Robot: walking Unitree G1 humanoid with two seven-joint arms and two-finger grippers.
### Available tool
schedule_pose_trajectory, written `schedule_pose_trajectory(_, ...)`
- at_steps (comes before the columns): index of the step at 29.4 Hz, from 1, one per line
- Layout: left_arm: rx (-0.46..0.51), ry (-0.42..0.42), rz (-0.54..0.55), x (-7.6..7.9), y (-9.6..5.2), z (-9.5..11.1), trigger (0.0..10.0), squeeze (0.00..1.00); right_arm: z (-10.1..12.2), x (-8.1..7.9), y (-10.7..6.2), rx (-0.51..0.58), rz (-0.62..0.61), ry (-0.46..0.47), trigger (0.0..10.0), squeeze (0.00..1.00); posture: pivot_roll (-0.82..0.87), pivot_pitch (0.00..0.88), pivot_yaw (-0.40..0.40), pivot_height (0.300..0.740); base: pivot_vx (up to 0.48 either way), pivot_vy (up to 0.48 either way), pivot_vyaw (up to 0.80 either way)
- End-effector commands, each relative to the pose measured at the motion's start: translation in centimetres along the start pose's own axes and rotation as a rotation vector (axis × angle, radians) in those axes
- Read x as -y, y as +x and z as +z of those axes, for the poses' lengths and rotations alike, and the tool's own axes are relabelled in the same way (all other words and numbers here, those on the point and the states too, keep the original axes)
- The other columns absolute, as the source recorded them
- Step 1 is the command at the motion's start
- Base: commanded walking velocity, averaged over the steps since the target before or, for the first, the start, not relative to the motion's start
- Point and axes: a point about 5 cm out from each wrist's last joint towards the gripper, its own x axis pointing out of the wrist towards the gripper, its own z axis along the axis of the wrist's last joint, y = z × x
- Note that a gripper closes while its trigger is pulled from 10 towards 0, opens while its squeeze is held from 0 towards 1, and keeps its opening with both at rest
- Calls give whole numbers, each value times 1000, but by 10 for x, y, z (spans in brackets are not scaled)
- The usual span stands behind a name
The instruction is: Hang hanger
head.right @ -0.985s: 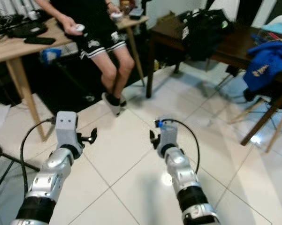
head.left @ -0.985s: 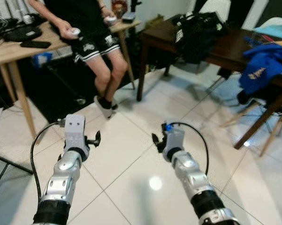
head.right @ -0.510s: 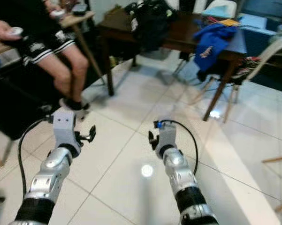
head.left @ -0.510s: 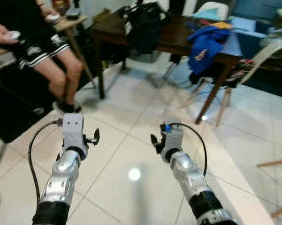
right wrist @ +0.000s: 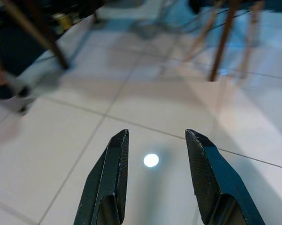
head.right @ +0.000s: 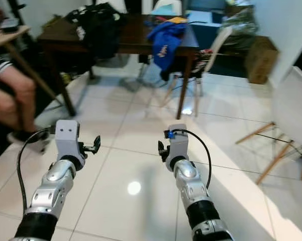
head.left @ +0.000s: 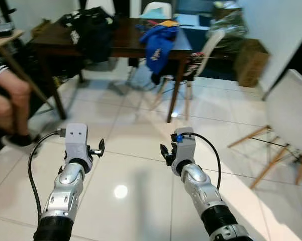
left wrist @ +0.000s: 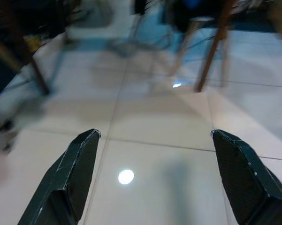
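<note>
Both arms are held out low over the white tiled floor [head.left: 140, 165]. My left gripper [left wrist: 155, 136] is open wide, with nothing but floor between its black fingers [left wrist: 75, 168]. My right gripper [right wrist: 156, 136] is open too, its fingers [right wrist: 110, 173] closer together and empty. In the eye views the left wrist [head.left: 76, 145] and the right wrist [head.left: 183, 148] sit side by side at about the same height. A blue garment [head.left: 158, 40] lies draped over the edge of a dark wooden table [head.left: 125, 47] ahead.
A black garment lies on the table, with a light chair [head.left: 203, 52] tucked beside it. A white chair [head.left: 289, 108] stands at the right, a cardboard box [head.left: 251, 63] by the far wall. A person's leg [head.left: 7, 103] is at the left edge.
The camera has swung to the right: the person has slid to the left edge, while the table has slid left and the white chair has come into view. Both arms hold the same pose.
</note>
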Motion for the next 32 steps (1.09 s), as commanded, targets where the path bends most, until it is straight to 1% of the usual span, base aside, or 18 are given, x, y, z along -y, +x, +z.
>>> schedule_pose_trajectory(1, -23, 9, -2, -1, -3, -7, 10000, 0, -6, -1, -1, -19, 2, 2, 10000, 0, 41, 68, -29, 740, 0, 0, -800)
schedule_pose_trajectory(8, -16, -6, 8, -2, -3, -7, 10000, 0, -7, -1, -2, -21, -3, 9, 10000, 0, 38, 59, -27, 740, 0, 0, -800)
schedule_pose_trajectory(10, -18, 3, -12, 1, -2, -6, 10000, 0, -5, -2, -1, -5, 14, -3, 10000, 0, 42, 80, -35, 740, 0, 0, -800)
schedule_pose_trajectory(13, -7, -10, 11, -2, -3, -6, 10000, 0, -3, -2, -2, 17, 11, -2, 10000, 0, 35, 59, -30, 740, 0, 0, 0)
schedule_pose_trajectory(15, -3, -13, 14, -2, -3, -5, 10000, 0, -3, -3, -2, 15, 17, -8, 10000, 0, 34, 63, -31, 740, 0, 0, 0)
schedule_pose_trajectory(16, -4, -3, -2, 0, -2, -4, 10000, 0, -3, -5, -1, 12, 37, -27, 10000, 0, 38, 91, -35, 740, 0, 0, 0)
schedule_pose_trajectory(17, -3, 5, -10, 1, -2, -4, 10000, 0, -3, -5, 0, 7, 42, -30, 10000, 0, 45, 98, -42, 740, 0, 0, 0)
schedule_pose_trajectory(20, 5, 1, 5, -1, -2, -3, 10000, 0, -4, -5, 0, 4, 41, -21, 10000, 0, 45, 89, -39, 740, 0, 0, 0)
schedule_pose_trajectory(21, 10, 0, 17, -3, -3, -2, 10000, 0, -3, -7, 1, 5, 52, -27, 10000, 0, 37, 79, -36, 740, 0, 0, 0)
schedule_pose_trajectory(22, 3, 4, 17, -3, -2, -3, 10000, 0, -2, -9, 1, 3, 62, -33, 10000, 0, 36, 102, -39, 740, 0, 0, 0)
schedule_pose_trajectory(25, -4, 9, 14, -3, -2, -3, 10000, 0, -2, -10, 2, 2, 70, -40, 10000, 0, 36, 102, -39, 740, 0, 0, 0)
schedule_pose_trajectory(26, -9, 6, 15, -3, -2, -4, 10000, 0, -3, -9, 2, -7, 67, -31, 10000, 0, 39, 95, -48, 740, 0, 0, 0)
schedule_pose_trajectory(30, -6, 2, 28, -4, -3, -4, 10000, 0, -4, -8, 1, -10, 62, -24, 10000, 0, 38, 79, -45, 740, 0, 0, 0)
schedule_pose_trajectory(31, 3, 7, 35, -7, -2, -2, 10000, 0, -3, -9, 3, -15, 69, -26, 10000, 0, 9, 129, -50, 740, 0, 0, 0)
schedule_pose_trajectory(32, 10, 11, 38, -8, -2, 0, 10000, 0, -3, -10, 3, -17, 76, -29, 10000, 0, 9, 129, -50, 740, 0, 0, 0)
